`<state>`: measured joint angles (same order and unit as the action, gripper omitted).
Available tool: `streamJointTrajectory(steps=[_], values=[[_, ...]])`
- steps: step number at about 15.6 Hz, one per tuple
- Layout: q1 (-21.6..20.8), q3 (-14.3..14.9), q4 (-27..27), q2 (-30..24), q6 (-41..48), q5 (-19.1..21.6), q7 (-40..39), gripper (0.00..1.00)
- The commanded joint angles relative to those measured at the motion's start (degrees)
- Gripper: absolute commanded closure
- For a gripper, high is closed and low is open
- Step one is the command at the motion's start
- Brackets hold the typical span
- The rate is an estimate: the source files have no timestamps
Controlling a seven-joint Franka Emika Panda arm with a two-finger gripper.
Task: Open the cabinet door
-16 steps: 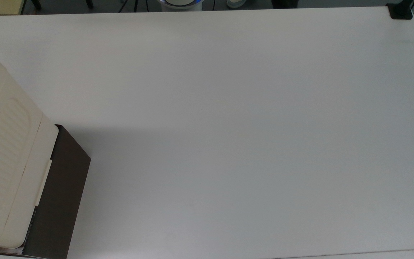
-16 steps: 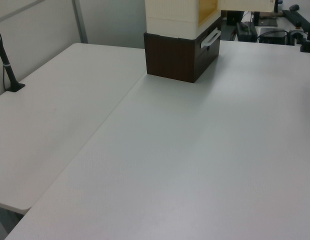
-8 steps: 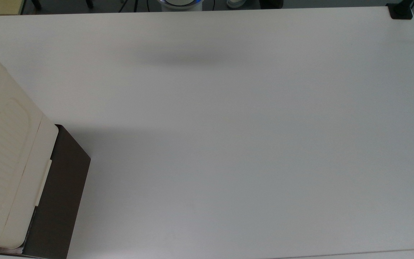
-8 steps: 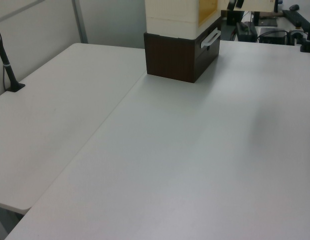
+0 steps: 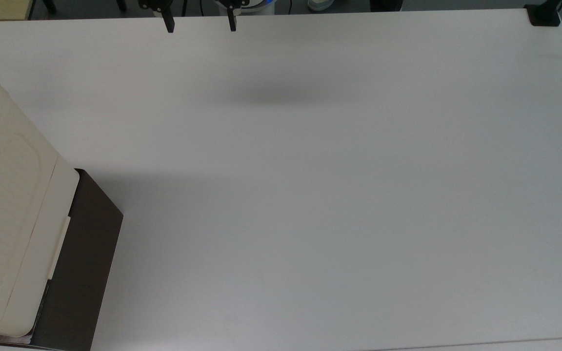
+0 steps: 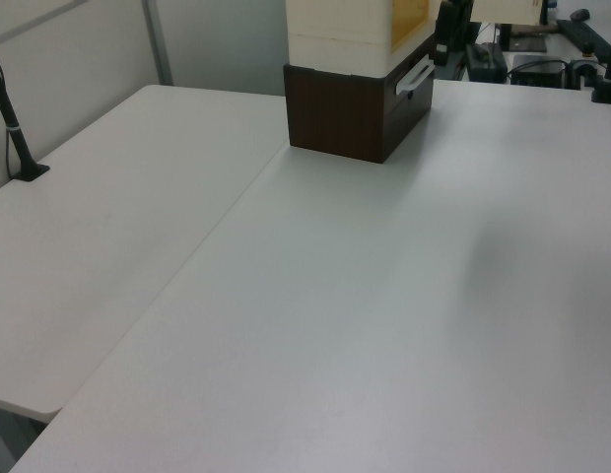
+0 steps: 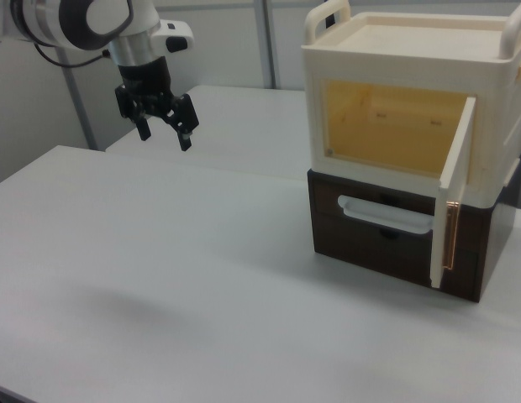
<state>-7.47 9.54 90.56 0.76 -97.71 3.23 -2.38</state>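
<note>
The cabinet [image 5: 8, 219] stands at the top view's lower left: a cream box with a ribbed top panel over a dark brown base [image 5: 83, 263] with a slim cream handle [image 5: 59, 246]. In the right view the cabinet [image 7: 395, 75] shows a yellow, bare inside, and its cream door [image 7: 456, 197] stands swung out on the right view's right, above a brown drawer with a cream handle [image 7: 385, 214]. My gripper [image 7: 165, 134] hangs open and holding nothing above the table, far to the right view's left of the cabinet. In the top view the gripper [image 5: 200, 24] is at the upper edge.
The white table [image 5: 334, 195] is wide and bare between gripper and cabinet. A black clamp [image 5: 544, 14] sits at its far right corner in the top view. In the left view a second table carries a black post [image 6: 15, 128], beside the cabinet [image 6: 355, 69].
The gripper's two fingers have come into the top view at its upper edge. Its shadow on the table has grown darker and shifted. The cabinet has not moved.
</note>
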Motion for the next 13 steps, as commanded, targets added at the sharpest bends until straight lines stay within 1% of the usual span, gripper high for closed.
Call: streamJointTrajectory(steps=[1,2,3,6,13], values=[[-0.53,-1.01,0.15,0.55,0.94,-4.44,-0.52,0.00],[-0.44,-1.80,0.15,0.56,0.94,-6.90,-0.60,0.00],[0.00,-1.81,0.15,0.56,1.03,-8.05,-0.61,0.00],[1.84,-1.81,0.06,0.29,0.94,-7.89,-1.22,0.00],[2.02,-1.90,0.06,0.20,1.12,-7.45,-1.04,0.00]])
